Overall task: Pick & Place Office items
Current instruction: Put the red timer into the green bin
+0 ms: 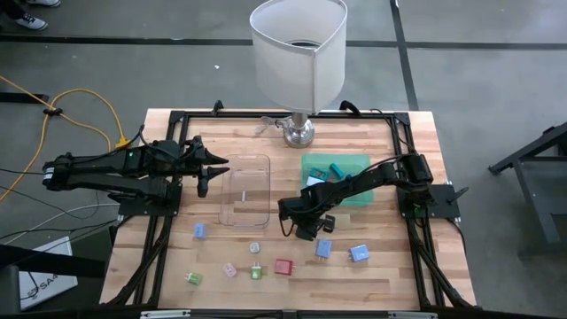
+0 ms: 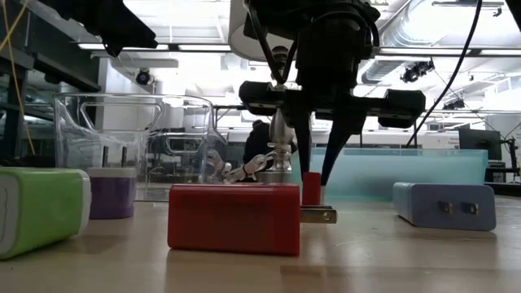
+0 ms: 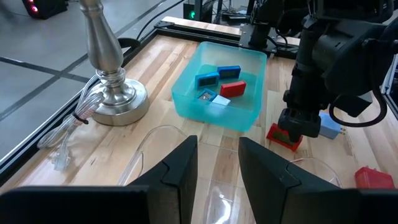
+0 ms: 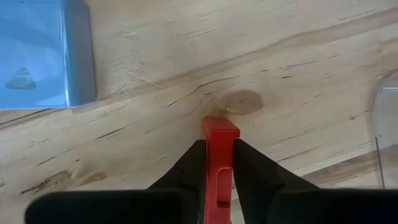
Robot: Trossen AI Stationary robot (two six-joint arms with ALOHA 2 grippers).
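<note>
My right gripper point(image 4: 217, 163) pinches a small red plastic block point(image 4: 219, 149) across its narrow sides. It looks light, stiff and slick. My left gripper point(image 3: 217, 163) hangs part-open over the clear plastic tray point(image 1: 245, 190), holding nothing.

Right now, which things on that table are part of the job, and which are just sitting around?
Job:
- red piece in the right fingers
- loose coloured pieces, like the red block
- pieces inside the teal tray

Sitting around:
- lamp
- clear tray

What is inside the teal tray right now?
The teal tray holds two blue pieces, a red one and a small pale piece. From overhead, the right arm crosses its near corner, so anything beneath that is hidden.
</note>
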